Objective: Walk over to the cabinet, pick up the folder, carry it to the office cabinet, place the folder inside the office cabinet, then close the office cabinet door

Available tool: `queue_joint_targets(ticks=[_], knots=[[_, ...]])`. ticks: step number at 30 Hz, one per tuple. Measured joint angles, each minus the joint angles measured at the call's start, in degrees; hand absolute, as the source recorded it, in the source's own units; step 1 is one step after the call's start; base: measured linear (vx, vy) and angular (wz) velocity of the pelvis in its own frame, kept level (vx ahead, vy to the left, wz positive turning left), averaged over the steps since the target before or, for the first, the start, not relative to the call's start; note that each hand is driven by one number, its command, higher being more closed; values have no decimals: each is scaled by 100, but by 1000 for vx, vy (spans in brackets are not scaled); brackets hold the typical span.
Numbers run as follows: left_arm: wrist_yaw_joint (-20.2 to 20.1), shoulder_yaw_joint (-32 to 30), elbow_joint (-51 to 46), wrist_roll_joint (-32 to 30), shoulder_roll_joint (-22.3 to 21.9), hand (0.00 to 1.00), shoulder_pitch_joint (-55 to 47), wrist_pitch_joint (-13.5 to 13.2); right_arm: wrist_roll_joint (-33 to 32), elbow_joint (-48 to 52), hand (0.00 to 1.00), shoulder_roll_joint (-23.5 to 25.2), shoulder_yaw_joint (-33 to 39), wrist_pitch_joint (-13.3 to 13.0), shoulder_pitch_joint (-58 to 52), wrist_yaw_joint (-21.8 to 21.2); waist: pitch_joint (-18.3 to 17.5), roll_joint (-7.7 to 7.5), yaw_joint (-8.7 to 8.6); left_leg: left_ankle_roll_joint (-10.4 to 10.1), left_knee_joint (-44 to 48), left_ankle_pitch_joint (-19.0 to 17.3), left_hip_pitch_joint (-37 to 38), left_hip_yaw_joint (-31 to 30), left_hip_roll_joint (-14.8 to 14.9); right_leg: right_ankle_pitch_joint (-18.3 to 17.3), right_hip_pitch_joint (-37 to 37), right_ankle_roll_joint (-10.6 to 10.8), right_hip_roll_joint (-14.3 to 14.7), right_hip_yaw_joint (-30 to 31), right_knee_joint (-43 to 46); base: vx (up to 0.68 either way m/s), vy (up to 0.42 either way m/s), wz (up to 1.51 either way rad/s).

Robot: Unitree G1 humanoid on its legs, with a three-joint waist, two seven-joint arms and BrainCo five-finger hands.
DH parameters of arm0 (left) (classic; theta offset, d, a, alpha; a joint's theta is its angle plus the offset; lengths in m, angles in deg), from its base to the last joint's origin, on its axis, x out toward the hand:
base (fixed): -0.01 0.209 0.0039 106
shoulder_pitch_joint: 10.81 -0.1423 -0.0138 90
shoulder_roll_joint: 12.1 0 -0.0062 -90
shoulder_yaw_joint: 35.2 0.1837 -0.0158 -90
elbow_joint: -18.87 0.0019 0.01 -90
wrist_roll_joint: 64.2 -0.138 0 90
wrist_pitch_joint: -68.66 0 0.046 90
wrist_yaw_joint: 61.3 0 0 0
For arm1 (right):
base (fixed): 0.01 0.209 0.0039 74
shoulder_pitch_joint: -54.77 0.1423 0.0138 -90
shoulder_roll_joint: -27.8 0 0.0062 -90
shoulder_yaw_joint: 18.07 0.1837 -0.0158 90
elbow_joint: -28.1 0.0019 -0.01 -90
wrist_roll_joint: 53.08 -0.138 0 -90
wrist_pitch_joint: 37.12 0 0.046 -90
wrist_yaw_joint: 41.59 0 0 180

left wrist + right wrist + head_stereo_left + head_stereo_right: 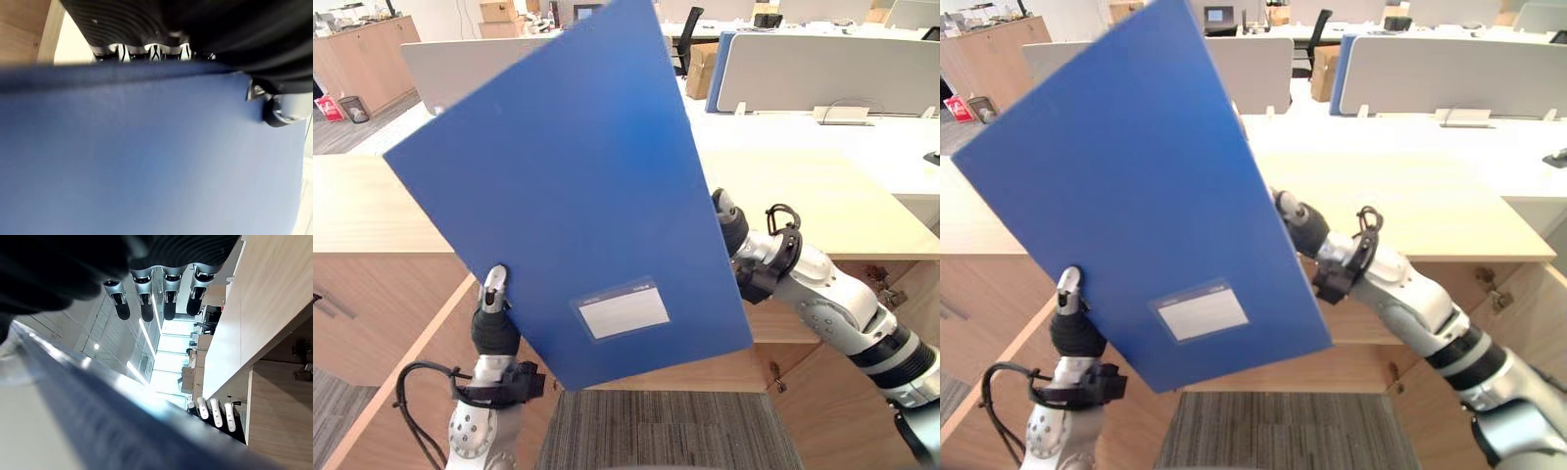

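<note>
**Folder and cabinet.** The blue folder (pixel 578 176) is in the air in front of the wooden cabinet (pixel 391 294), not inside it. I hold it tilted in my left hand, its broad face turned toward my head camera. The cabinet's light wooden surface (pixel 832 196) lies behind the folder. Below that surface one door (pixel 435 338) stands open on my left and another (pixel 822 411), with metal hinges, stands open on my right. The folder hides most of the opening between them, so I cannot tell what the cabinet contains. A cardboard box (pixel 700 69) stands among the desks beyond, and its contents cannot be made out.

**Hands.** My left robot hand (pixel 494 318) is raised upright at the folder's lower left edge and grasps it. Its thumb (pixel 494 286) lies on the front face and its fingers (pixel 154 51) pass behind the edge. My right robot hand (pixel 729 225) comes in from my right to the folder's right edge at mid-height, behind the sheet. In its wrist view the fingers (pixel 146 303) are straight and set in a row, released rather than clenched, with the folder's edge running beside them.

**Label.** A white rectangular card (pixel 624 313) sits in a clear pocket on the lower part of the front face, and no writing can be read on it. Grey carpet (pixel 666 431) covers the floor beneath.
</note>
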Motion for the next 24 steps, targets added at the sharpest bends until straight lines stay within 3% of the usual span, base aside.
queue_joint_targets(ticks=[3, 11, 24], knots=[[58, -217, 187, -470, 80, 100, 33, 165, -14, -10, 0, 413, 137, 34, -216, 30, -3, 6, 0, -3, -1, 9, -1, -2, 1, 11, 0, -9, 1, 0, 0, -43, 8, 0], [162, -637, 291, -830, 51, 100, 106, 268, -13, -272, 0, 854, 157, 67, -285, 65, -3, 4, 15, -5, -6, 13, -5, -6, 2, 21, -1, -15, 3, 0, -2, -18, 5, 0], [170, -741, 390, -1076, -159, 100, 115, 278, 665, -454, 0, 790, 162, 129, -245, 194, 17, -33, 27, -5, -29, 14, -11, -12, 2, 22, -3, -14, 7, -10, -21, 0, 0, 0]])
